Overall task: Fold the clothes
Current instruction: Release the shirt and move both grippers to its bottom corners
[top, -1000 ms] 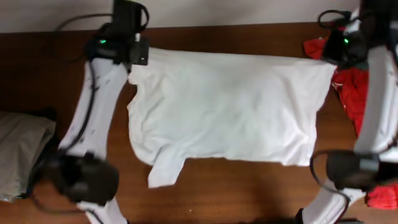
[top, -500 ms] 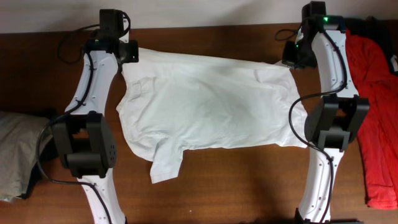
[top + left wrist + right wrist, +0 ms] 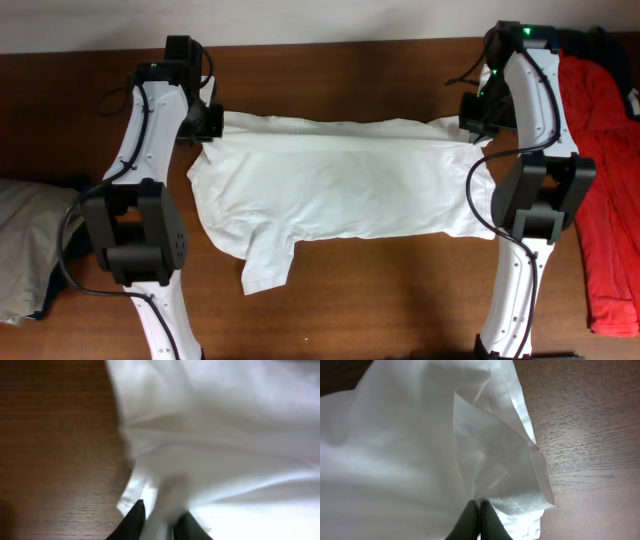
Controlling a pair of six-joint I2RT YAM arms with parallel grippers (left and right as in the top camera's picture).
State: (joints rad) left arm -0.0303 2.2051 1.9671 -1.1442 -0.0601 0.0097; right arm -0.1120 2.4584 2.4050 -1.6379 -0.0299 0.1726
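The white T-shirt lies spread across the middle of the table. The left end effector is opening at one far corner, and the right end effector pinches the other tight. It looks thin and limp and likely to sag between grips, so hems and corners hold best.

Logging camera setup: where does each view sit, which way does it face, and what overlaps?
Overhead: above the table, looking straight down on the white T-shirt; left arm and right arm show.
Left wrist: on the left arm, looking down along the left jaws at fabric and wood.
Right wrist: on the right arm, looking along the right jaws, closed on a hemmed corner.
Shared: all see the T-shirt on brown wood.
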